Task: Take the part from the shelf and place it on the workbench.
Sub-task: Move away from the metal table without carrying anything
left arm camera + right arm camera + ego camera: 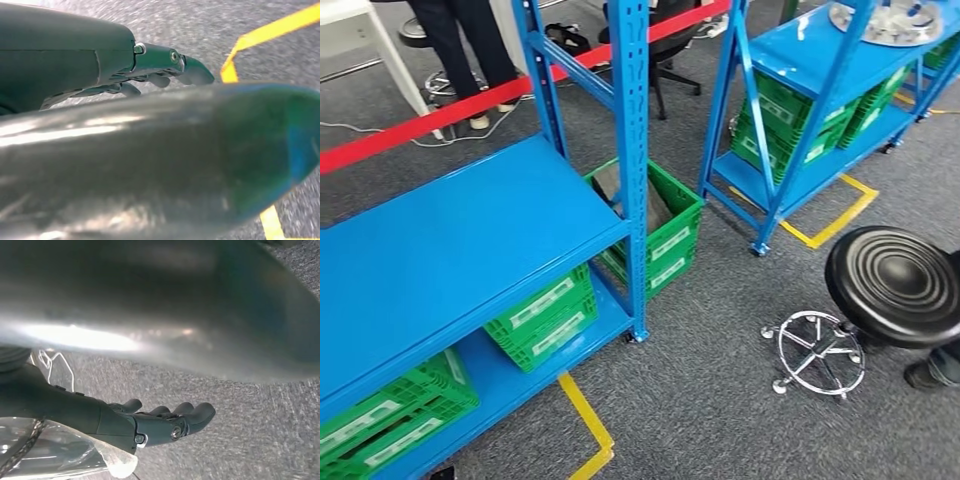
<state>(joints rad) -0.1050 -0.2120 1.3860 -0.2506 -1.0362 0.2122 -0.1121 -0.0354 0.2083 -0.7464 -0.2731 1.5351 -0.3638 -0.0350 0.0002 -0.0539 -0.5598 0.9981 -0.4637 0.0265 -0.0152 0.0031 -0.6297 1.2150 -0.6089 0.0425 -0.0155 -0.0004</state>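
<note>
Hands hang empty over grey carpet: left hand (pixel 166 67) and right hand (pixel 166 422), fingers extended. What may be the part, a silver disc (pixel 886 20), is seen on the far blue shelf (pixel 803 50). A wide approach is advised, since a black stool (pixel 895 285) is set between.

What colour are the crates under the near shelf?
Green, with pale labels on their sides. The crates show best in the head view, under the blue shelf.
</note>
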